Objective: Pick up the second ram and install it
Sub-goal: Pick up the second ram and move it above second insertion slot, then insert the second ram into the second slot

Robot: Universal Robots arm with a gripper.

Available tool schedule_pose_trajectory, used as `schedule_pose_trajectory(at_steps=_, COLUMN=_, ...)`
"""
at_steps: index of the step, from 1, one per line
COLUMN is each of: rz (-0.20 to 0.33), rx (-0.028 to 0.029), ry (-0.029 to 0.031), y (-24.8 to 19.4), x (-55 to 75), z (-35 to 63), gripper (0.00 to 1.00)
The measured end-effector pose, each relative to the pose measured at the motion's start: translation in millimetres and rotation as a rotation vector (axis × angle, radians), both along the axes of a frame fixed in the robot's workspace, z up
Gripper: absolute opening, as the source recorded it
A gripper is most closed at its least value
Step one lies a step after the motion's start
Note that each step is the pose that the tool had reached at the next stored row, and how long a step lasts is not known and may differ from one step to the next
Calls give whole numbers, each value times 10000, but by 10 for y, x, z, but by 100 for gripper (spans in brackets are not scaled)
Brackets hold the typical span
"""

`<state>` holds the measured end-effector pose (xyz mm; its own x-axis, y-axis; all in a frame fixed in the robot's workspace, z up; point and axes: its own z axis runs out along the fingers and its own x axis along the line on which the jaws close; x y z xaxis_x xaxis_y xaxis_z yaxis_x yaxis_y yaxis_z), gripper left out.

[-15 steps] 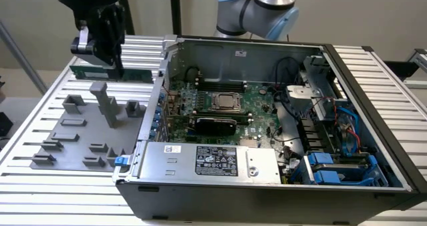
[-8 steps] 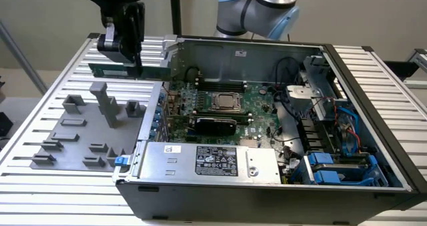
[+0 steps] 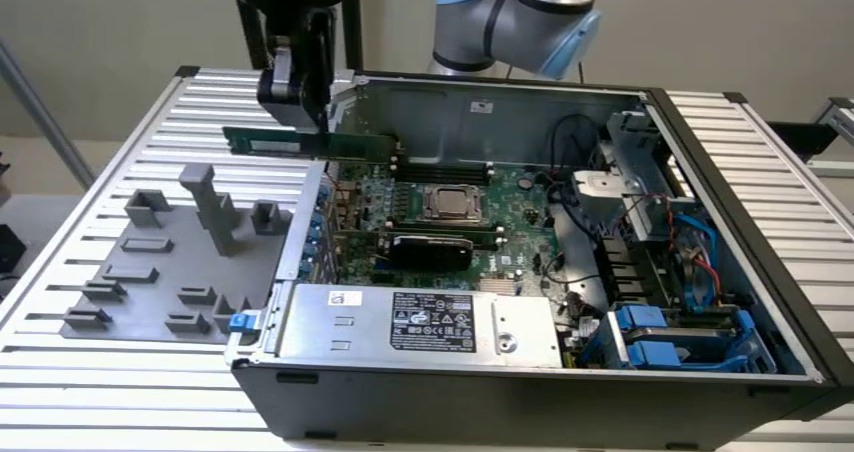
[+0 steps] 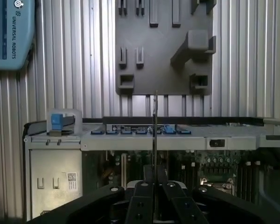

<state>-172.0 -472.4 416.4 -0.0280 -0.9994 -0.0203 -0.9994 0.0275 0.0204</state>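
Closest to me, along the lower edge of the exterior view, the silver power supply (image 3: pixel 400 322) fills the front of the open computer case (image 3: pixel 507 97). Behind it, mid-frame, lies the big green motherboard (image 3: pixel 514 222) with its processor socket. On the exterior view's left, the grey holder tray (image 3: pixel 254 267) sits on the slatted table beside the case.

Further back, in the upper left of the frame, the gripper (image 3: pixel 310 120) hangs over the case's left wall. It is pinching the second ram (image 3: pixel 314 144), which is held level and lengthwise in the air, clear of the tray and well above the board. In the wrist view the stick shows edge-on as a thin line clamped between the dark fingers (image 4: pixel 139 207), with the case's edge and the tray beyond it.

So I judge the pickup done and the stick carried to the case. The seating is left: it touches no slot.
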Motion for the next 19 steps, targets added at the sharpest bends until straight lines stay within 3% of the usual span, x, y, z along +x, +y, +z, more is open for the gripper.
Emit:
schedule_pose_trajectory(at_steps=6, rz=0, rx=0, ry=-1, y=38, x=275, z=-6, gripper=0)
schedule_pose_trajectory(at_steps=10, rz=0, rx=0, ry=-1, y=88, x=455, z=-21, gripper=0)
schedule_pose_trajectory(at_steps=19, rz=0, rx=0, ry=-1, y=327, x=797, z=-162, gripper=0)
